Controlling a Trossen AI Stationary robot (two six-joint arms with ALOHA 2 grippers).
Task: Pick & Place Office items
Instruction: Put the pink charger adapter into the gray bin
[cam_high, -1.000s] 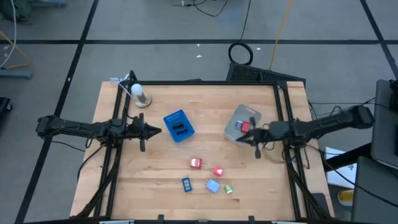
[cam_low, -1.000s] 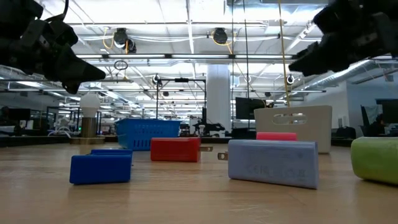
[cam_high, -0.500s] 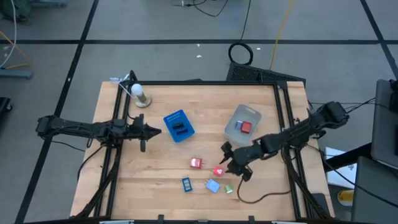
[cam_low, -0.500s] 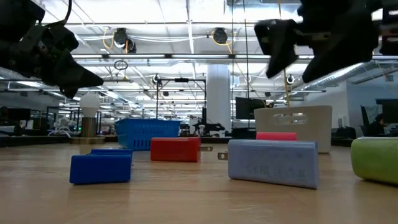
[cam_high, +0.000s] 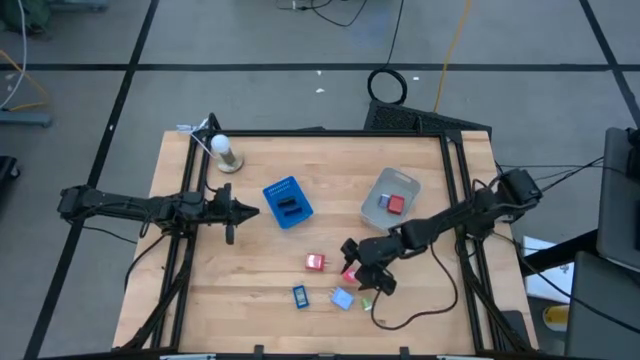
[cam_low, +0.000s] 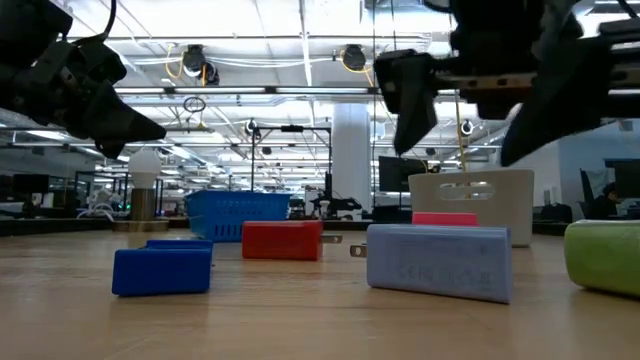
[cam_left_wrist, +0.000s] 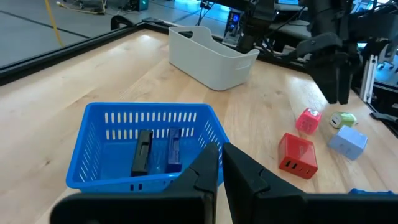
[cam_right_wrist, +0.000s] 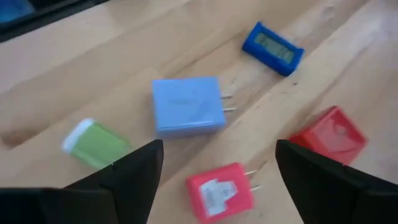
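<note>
The office items lie in a loose group near the table's front edge: a red block (cam_high: 316, 262), a pink-red plug (cam_right_wrist: 221, 190), a light blue plug (cam_right_wrist: 186, 104), a dark blue piece (cam_right_wrist: 272, 48) and a green piece (cam_right_wrist: 93, 144). All rest flat on the wood. My right gripper (cam_high: 362, 268) hangs open above this group, slanting down, a finger on each side of the pink-red plug without touching it. Another red piece (cam_high: 394, 204) lies in the clear tub (cam_high: 380, 185). My left gripper (cam_high: 248, 209) waits shut at the table's left, just left of the blue tray (cam_high: 272, 190).
The blue tray (cam_left_wrist: 93, 143) holds two dark pieces (cam_left_wrist: 142, 151). A white bulb-shaped object (cam_high: 222, 148) stands at the far left corner. A black frame borders the table. Bare wood lies between the tray and the group of items.
My right gripper has swung from above the clear tub toward the table's near edge and left, ending over the group of items. It has tipped downward, rolled, and opened. The items have stayed where they were.
</note>
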